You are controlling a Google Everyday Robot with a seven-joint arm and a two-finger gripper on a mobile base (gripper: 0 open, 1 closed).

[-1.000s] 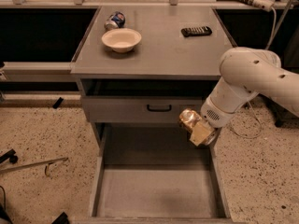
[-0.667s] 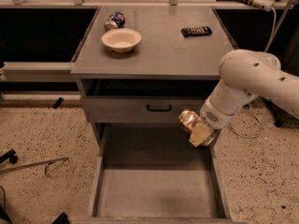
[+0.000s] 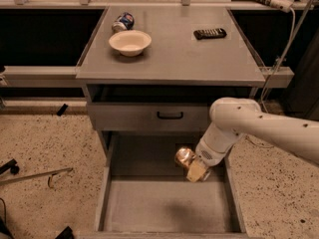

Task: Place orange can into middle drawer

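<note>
So the grey table takes up most of the shot, with a bowl, a blue-and-white can and a black remote sitting on top. Below the shut drawer front with the black handle, the middle drawer is pulled right out and its floor is bare. The white arm reaches in from the right.

Progress-wise I'd call it most of the way there: the drawer's open and the orange can is held above the back right part of it, not yet down on the floor. What's left is lowering it and letting go.

The hand is closed around the can, though honestly it's hard to make out how it sits on it. The can is tilted, long axis running diagonally, shiny end pointing up and left, body angling down to the right into the hand.
</note>
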